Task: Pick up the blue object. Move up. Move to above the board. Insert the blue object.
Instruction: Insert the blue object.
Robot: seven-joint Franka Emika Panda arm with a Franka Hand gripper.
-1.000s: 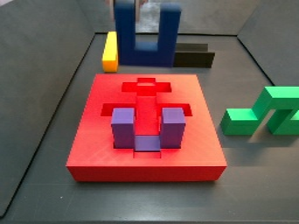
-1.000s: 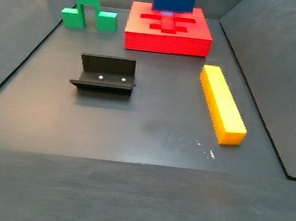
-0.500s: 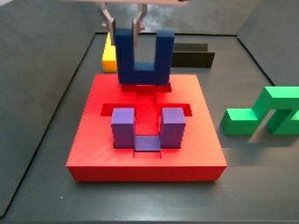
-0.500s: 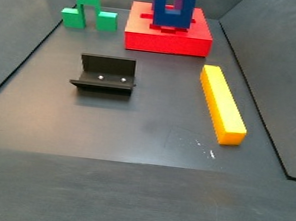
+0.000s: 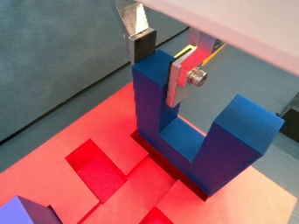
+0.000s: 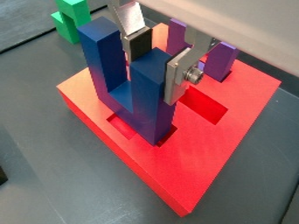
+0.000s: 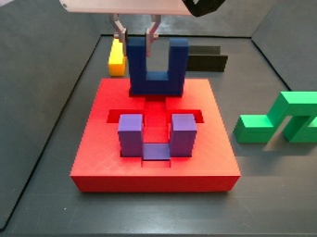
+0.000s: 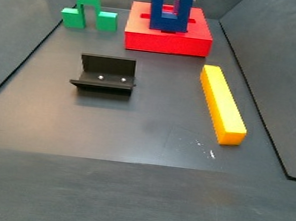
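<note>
The dark blue U-shaped object (image 7: 158, 74) stands upright with its base over a recess at the far end of the red board (image 7: 155, 171). It shows in both wrist views (image 5: 198, 149) (image 6: 128, 87) and small in a side view (image 8: 172, 10). My gripper (image 7: 136, 35) comes down from above and is shut on one prong of it. In both wrist views the gripper (image 5: 162, 66) (image 6: 156, 61) has its silver plates on either side of that prong. The board also shows in other views (image 5: 105, 175) (image 6: 222, 149) (image 8: 172, 43).
A purple U-shaped block (image 7: 158, 137) sits in the board's near recess. A green stepped block (image 7: 283, 118) lies beside the board. A yellow bar (image 8: 221, 103) and the dark fixture (image 8: 105, 75) stand on the grey floor. Walls enclose the floor.
My gripper has come down with the blue object. It hung above the board's far end and now its base is just over the board's recess.
</note>
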